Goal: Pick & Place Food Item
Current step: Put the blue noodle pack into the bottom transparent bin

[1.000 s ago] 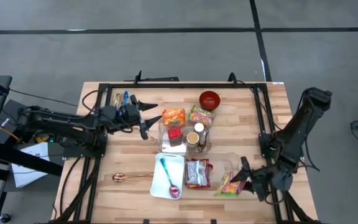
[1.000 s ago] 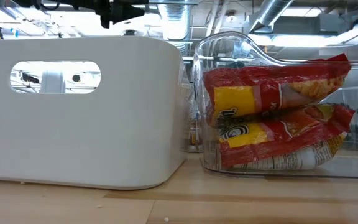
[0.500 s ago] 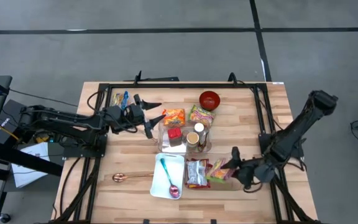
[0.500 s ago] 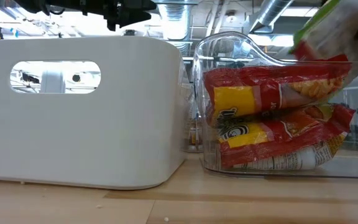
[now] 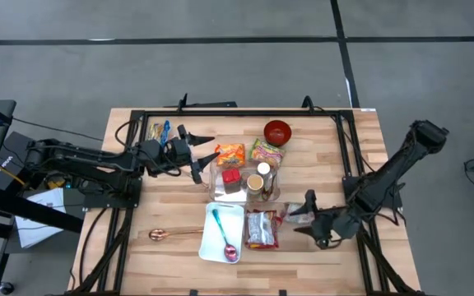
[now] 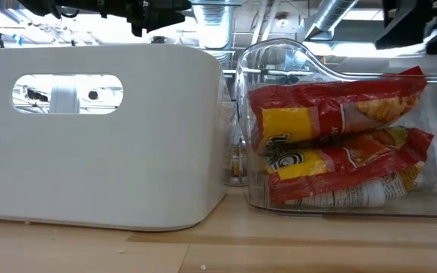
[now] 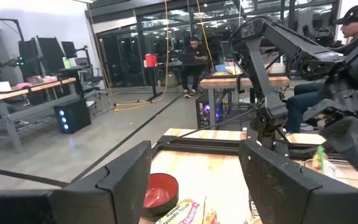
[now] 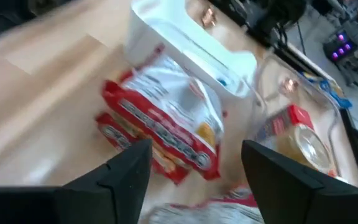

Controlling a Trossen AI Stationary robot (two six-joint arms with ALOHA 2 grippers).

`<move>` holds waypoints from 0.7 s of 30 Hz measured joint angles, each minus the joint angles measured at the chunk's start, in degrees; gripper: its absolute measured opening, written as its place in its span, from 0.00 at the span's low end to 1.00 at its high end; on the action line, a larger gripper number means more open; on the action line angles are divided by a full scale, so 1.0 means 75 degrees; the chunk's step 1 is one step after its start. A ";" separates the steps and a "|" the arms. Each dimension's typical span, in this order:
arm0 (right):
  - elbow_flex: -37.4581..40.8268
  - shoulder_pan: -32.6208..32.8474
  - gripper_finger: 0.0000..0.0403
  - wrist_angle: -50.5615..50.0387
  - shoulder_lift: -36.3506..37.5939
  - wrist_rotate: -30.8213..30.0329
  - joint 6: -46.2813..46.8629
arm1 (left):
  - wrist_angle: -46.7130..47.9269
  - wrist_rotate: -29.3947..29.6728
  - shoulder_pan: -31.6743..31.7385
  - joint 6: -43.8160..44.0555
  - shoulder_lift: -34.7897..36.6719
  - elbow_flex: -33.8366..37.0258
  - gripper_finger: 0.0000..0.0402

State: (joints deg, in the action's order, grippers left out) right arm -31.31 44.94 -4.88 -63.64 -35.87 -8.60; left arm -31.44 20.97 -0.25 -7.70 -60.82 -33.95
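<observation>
The right gripper (image 5: 303,215) is seen with its fingers (image 8: 124,177) spread apart and nothing between them, poised over the clear bin (image 5: 304,207) at about five o'clock on the table (image 5: 360,156). A snack packet (image 5: 290,215) is lodged in that bin just at the fingertips, beside the red packet (image 5: 261,228) already lying there. The white tray (image 5: 223,233) holding a blue spoon (image 5: 223,236) is found at nine o'clock of the bin. The left gripper (image 5: 206,159) is held with its fingers (image 7: 126,177) apart, empty, at nine o'clock of the middle clear container (image 5: 245,182). A red bowl (image 5: 277,131) sits at twelve o'clock.
</observation>
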 joint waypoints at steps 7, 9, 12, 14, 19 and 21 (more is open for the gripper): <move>-0.0289 0.0849 0.61 0.0079 0.0262 -0.0653 0.0131 | -0.0007 -0.0003 0.0000 -0.0150 0.0000 0.0000 0.59; -0.0351 0.1147 0.61 0.0069 0.0406 -0.1243 0.0121 | -0.0007 -0.0003 0.0000 -0.0281 0.0000 0.0000 0.59; -0.0379 0.1566 0.61 0.0053 0.0679 -0.2433 0.0100 | 0.0030 -0.0003 -0.0009 -0.0612 0.0000 0.0000 0.59; -0.0379 0.1786 0.61 -0.0001 0.0893 -0.3407 0.0257 | 0.0297 0.0000 -0.0009 -0.0972 0.0068 0.0003 0.59; -0.0379 0.1999 0.61 -0.0266 0.1488 -0.5341 0.0964 | 0.0609 0.0021 0.0110 -0.1389 0.0111 0.0009 0.59; -0.0379 0.1855 0.61 -0.0339 0.1735 -0.5733 0.1182 | 0.0702 0.0032 0.0222 -0.1485 0.0114 0.0007 0.59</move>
State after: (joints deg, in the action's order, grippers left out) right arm -34.15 58.85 -7.42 -50.62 -78.87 0.27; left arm -26.18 21.21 1.41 -18.84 -59.96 -33.90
